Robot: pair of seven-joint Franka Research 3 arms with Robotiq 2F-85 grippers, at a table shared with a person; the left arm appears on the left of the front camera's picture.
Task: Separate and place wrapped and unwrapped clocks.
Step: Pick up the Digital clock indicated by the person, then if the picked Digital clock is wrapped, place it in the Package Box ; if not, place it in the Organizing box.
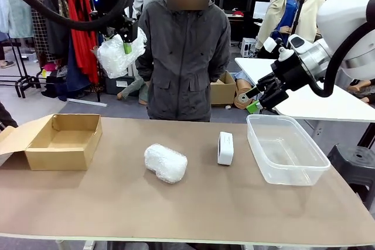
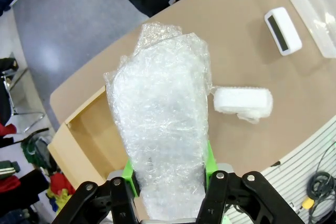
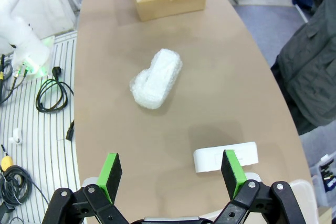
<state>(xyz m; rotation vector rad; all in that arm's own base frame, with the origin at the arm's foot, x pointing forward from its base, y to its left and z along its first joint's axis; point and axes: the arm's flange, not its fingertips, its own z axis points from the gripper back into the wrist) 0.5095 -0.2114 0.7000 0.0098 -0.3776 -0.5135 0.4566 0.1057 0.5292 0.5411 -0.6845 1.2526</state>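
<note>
While the left claw (image 1: 125,45) pinches a wrapped clock (image 1: 114,58) at upper left, the right claw (image 1: 258,99) hangs spread wide.

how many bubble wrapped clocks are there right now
2. One wrapped clock is gripped in the left pincer, raised off the table; the other wrapped clock lies mid-table, left of the bare white clock. None looks hidden.

Bubble wrap is hiding the contents of the held wrapped clock (image 2: 163,129) and the second wrapped clock (image 1: 166,163). The held one is covering part of the cardboard box (image 2: 94,135), and the picture's edge is cutting off the clear bin (image 2: 315,3). The right gripper's green pad (image 3: 231,165) is overlapping the bare clock (image 3: 210,159).
</note>
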